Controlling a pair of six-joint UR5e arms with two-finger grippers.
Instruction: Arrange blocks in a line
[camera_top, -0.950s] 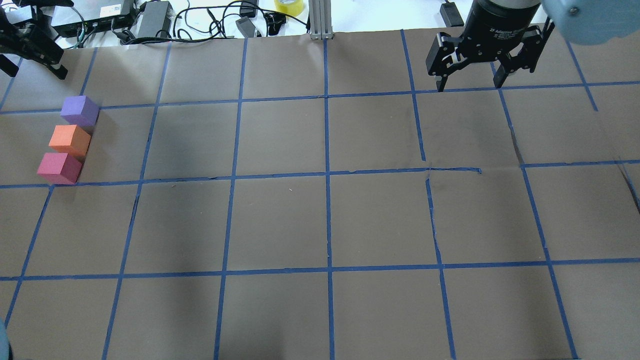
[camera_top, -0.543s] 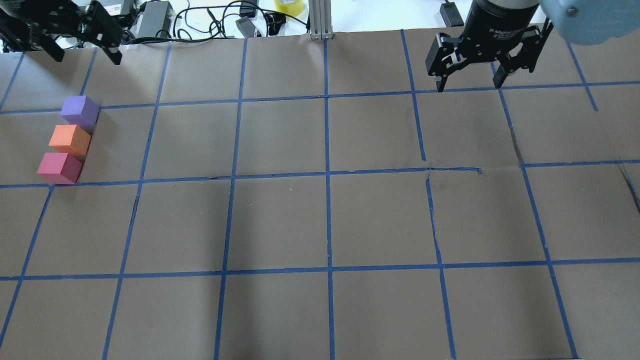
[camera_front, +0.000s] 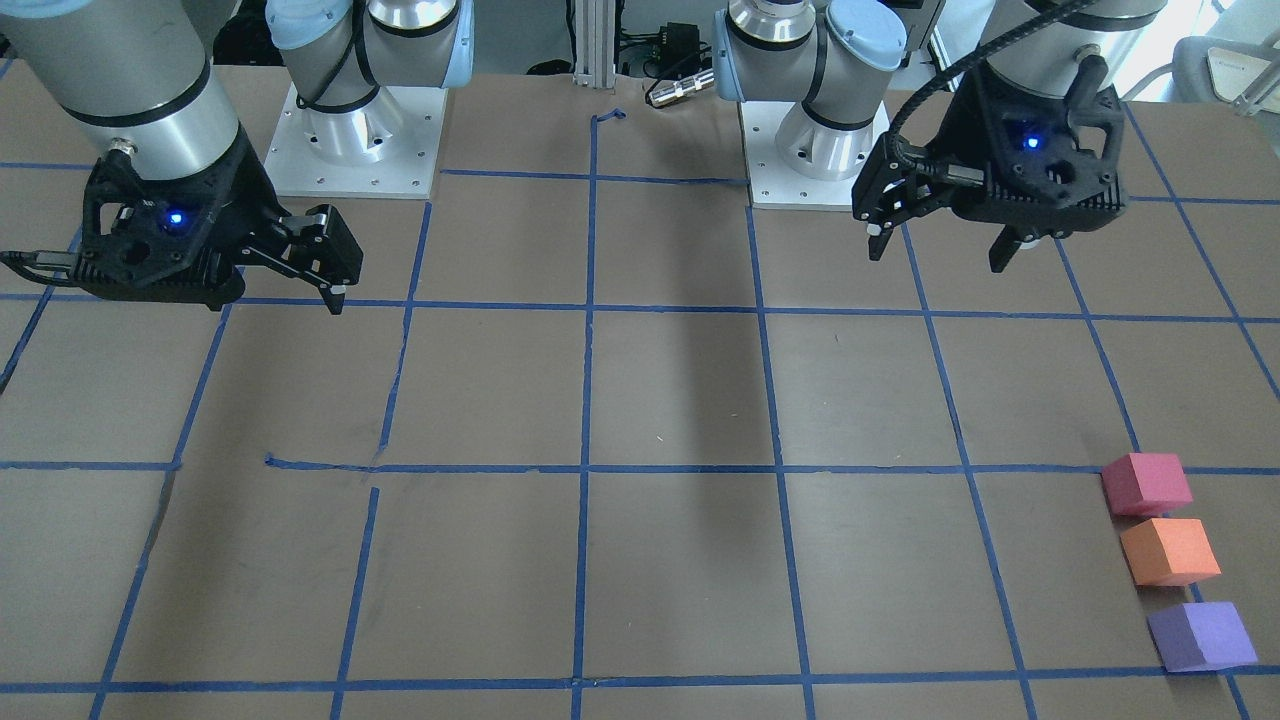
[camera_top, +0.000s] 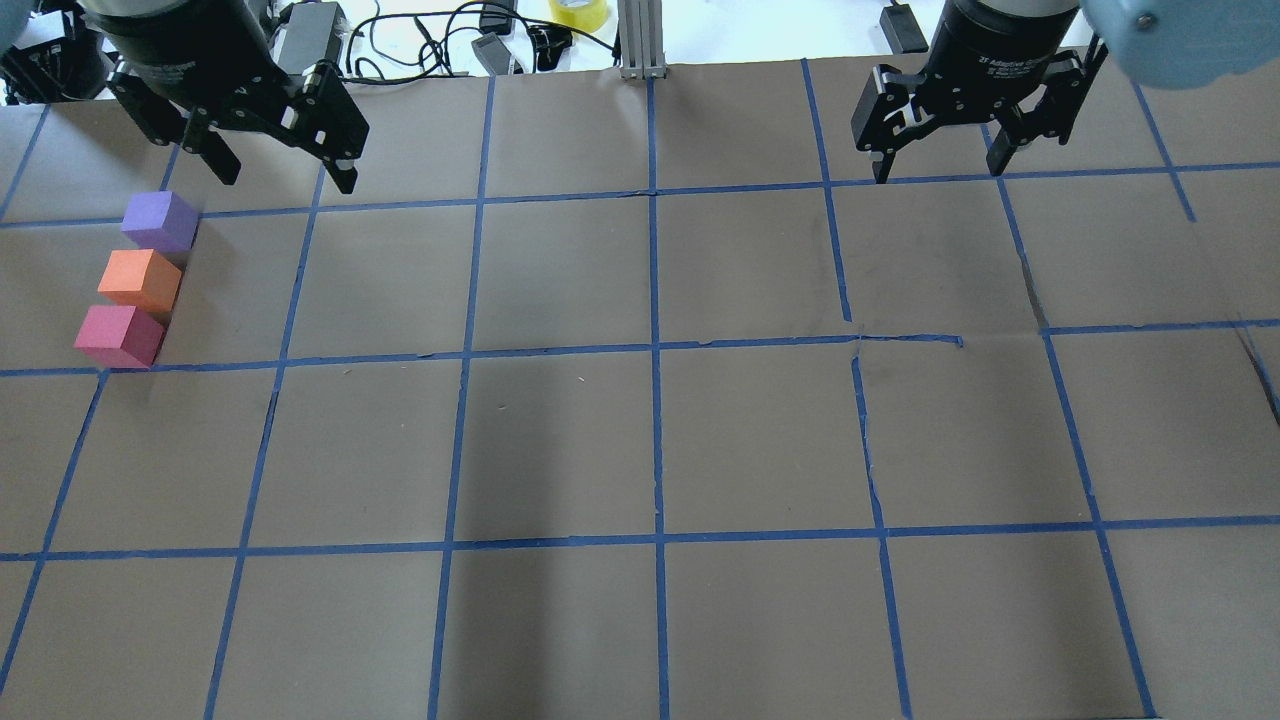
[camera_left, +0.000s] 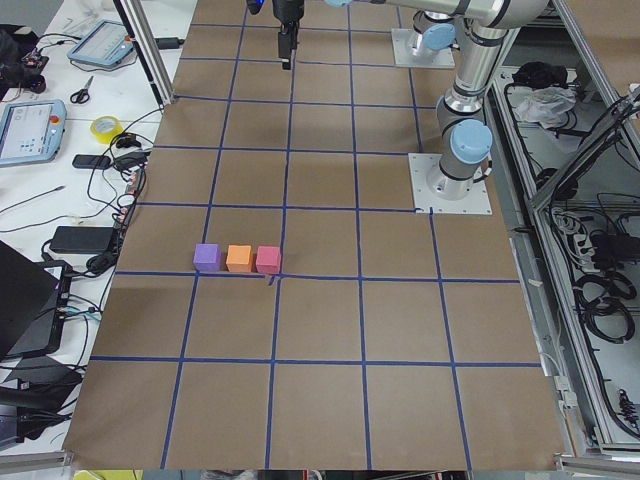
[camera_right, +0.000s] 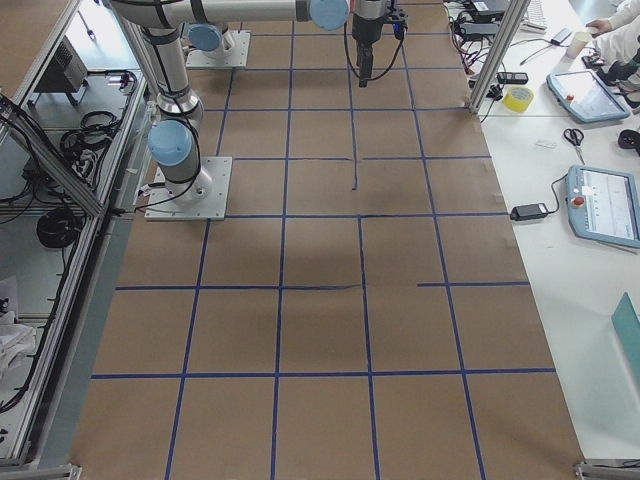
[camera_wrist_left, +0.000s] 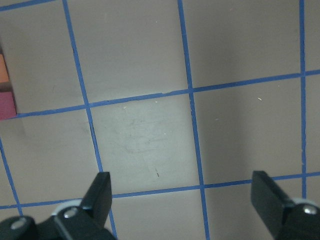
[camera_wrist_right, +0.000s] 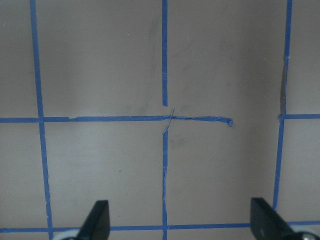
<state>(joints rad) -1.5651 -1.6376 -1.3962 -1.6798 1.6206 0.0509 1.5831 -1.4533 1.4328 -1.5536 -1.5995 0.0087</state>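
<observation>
Three foam cubes stand in a touching row at the table's left side: purple (camera_top: 160, 221) farthest from me, orange (camera_top: 140, 281) in the middle, crimson-pink (camera_top: 118, 336) nearest. They also show in the front view as pink (camera_front: 1146, 484), orange (camera_front: 1169, 551) and purple (camera_front: 1201, 637). My left gripper (camera_top: 288, 180) hangs open and empty above the table, well to the right of the cubes and nearer me than they are. In the left wrist view the orange (camera_wrist_left: 2, 67) and pink (camera_wrist_left: 7, 106) cubes sit at the left edge. My right gripper (camera_top: 938, 173) is open and empty at the far right.
Cables, power bricks and a yellow tape roll (camera_top: 578, 12) lie past the table's far edge, beside an aluminium post (camera_top: 640, 40). Blue tape lines grid the brown table, with a torn stretch (camera_top: 905, 340) right of centre. The arm bases (camera_front: 355, 140) stand at my side.
My left gripper has come in from the far left corner, moving right and toward me to hang well to the right of the cubes. The cubes and the right arm have not moved.
</observation>
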